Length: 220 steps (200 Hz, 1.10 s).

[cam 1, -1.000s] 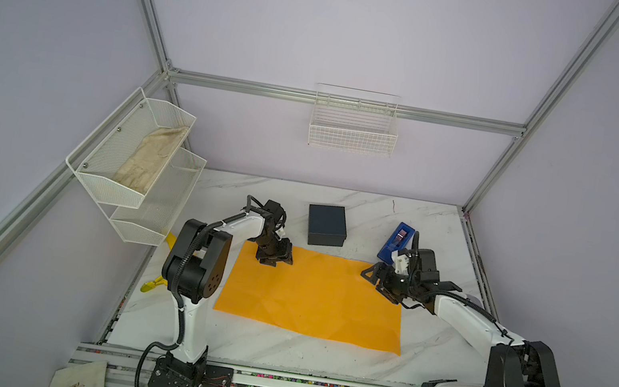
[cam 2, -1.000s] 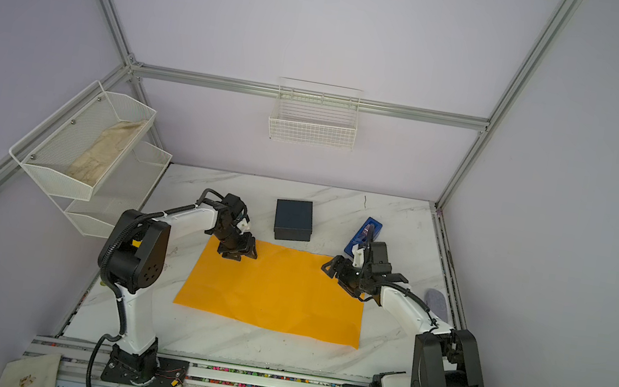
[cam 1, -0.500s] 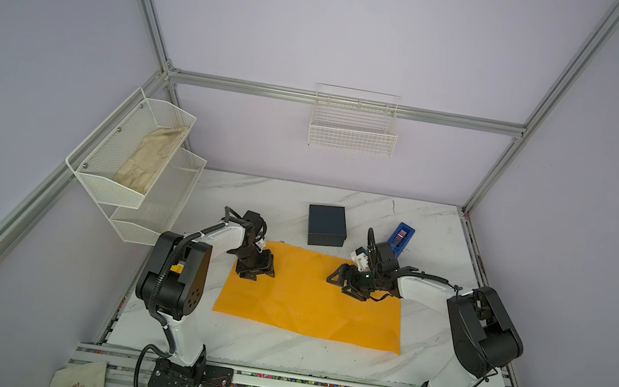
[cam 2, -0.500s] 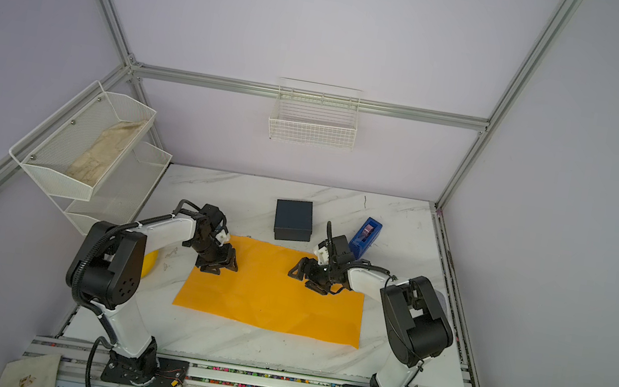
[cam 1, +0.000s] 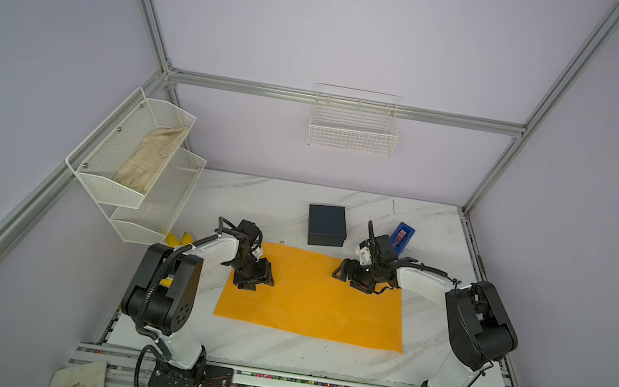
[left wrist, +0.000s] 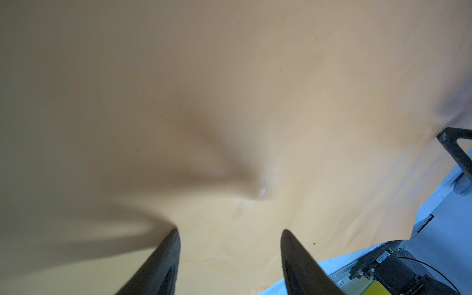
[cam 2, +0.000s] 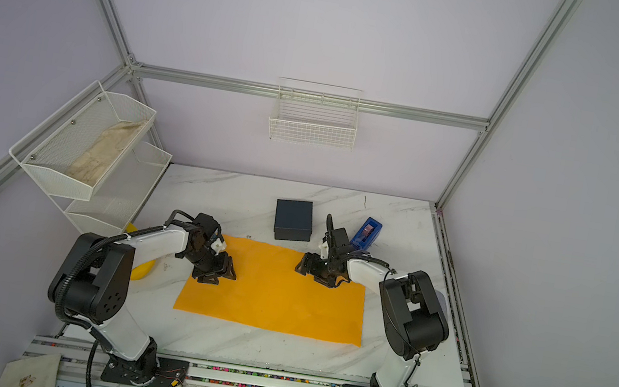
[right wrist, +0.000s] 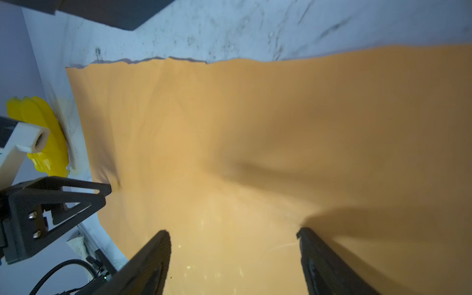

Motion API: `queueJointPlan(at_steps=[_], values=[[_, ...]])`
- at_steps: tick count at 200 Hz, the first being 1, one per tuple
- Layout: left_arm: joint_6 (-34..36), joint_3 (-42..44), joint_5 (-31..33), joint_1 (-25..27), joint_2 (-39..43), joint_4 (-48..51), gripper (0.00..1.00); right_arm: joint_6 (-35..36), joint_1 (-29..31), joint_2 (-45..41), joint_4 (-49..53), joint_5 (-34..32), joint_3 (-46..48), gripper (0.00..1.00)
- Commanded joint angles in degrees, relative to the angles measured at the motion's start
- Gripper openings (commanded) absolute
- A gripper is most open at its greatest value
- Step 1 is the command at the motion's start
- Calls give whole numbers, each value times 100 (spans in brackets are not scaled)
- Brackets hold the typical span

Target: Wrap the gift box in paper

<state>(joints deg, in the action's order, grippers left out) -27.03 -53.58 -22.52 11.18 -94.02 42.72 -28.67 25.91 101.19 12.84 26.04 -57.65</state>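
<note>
Gift box (cam 1: 326, 224) sits on the table (cam 1: 256, 199) just above the upper edge of the paper (cam 1: 315, 305), centre frame, off the sheet. The sheet's long axis runs left-right. Right gripper (cam 1: 347, 276) is nearer the box than left gripper (cam 1: 256, 276). Both are spread and empty, low over the paper (contact unclear).

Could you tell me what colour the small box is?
The box is dark navy, near black; clearest in a top view.
</note>
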Motion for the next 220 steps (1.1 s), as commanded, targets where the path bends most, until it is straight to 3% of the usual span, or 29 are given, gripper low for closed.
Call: queueJointPlan(at_steps=[1,72,109,142,174,220], values=[[-262,408,-104,36,185,-44,62,240,-127,168,500,-513,-50,82],[-635,941,-195,177,671,-223,62,457,-320,269,613,-440,-351,82],[-859,1215,-226,313,933,-293,62,373,-597,-281,714,-448,-422,83],[-993,1348,-238,461,1122,-305,62,299,-1141,-868,993,-866,-195,83],[-951,1120,-84,464,1246,-120,63,394,-1631,-1291,970,-846,170,83],[-918,712,-141,465,1474,123,63,478,-1657,-1377,720,-290,-21,83]])
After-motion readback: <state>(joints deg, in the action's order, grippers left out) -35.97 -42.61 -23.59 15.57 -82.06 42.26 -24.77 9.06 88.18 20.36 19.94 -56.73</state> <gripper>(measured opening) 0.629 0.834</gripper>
